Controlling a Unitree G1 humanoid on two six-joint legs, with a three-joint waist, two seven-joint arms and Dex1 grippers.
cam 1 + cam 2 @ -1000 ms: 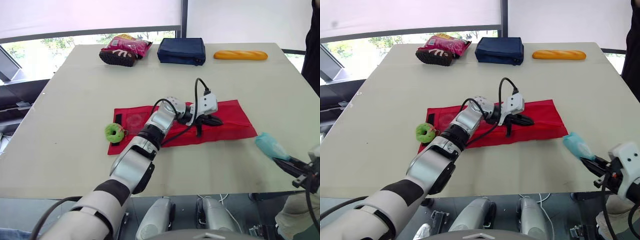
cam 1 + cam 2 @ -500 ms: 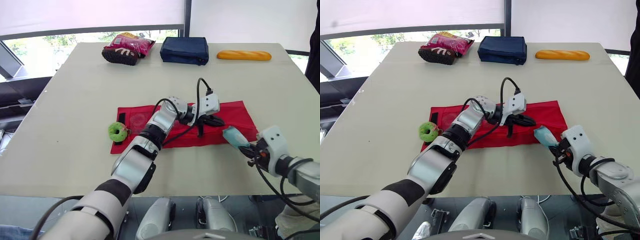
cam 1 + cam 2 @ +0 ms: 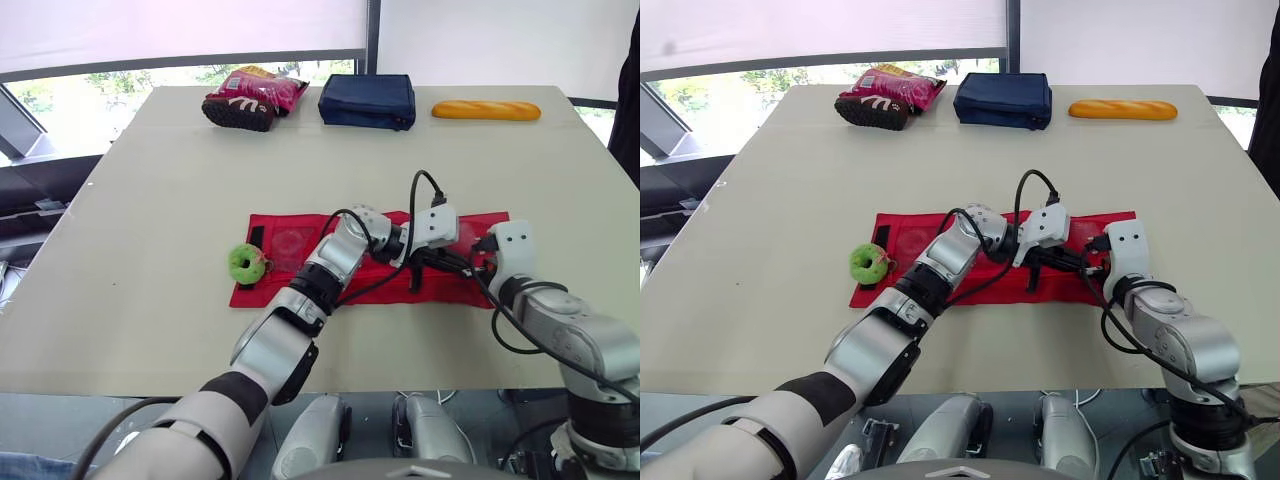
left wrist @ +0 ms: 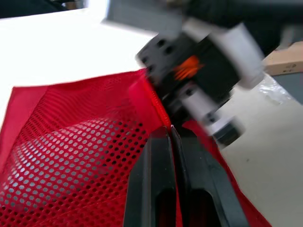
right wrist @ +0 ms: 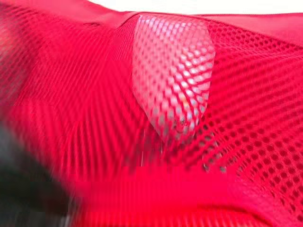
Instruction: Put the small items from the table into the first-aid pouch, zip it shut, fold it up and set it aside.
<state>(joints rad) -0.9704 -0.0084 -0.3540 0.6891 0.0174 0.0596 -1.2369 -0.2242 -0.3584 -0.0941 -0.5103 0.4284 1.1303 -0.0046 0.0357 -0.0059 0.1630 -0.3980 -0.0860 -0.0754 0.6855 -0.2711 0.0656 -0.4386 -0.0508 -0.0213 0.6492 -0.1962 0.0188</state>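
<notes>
A red mesh pouch (image 3: 300,245) lies flat across the middle of the table. My left gripper (image 3: 452,262) is over its right half, shut on a red edge of the pouch (image 4: 156,101); in the left wrist view the fingers (image 4: 158,156) pinch that fabric. My right gripper (image 3: 476,263) meets it from the right, at the pouch's right end, nearly touching the left one. In the right wrist view a pale small item (image 5: 173,80) shows behind the red mesh. A green ring-shaped item (image 3: 243,263) lies on the table at the pouch's left end.
Along the far edge lie a pink snack packet (image 3: 258,88) on a dark object (image 3: 235,115), a navy pouch (image 3: 366,100) and a bread loaf (image 3: 485,110). A person's dark clothing (image 3: 630,110) stands at the right edge. Cables loop above both wrists.
My right arm has swung in from the table's front right corner, carrying a teal item to the pouch's right end. The item has gone behind the mesh. My left gripper has kept its hold.
</notes>
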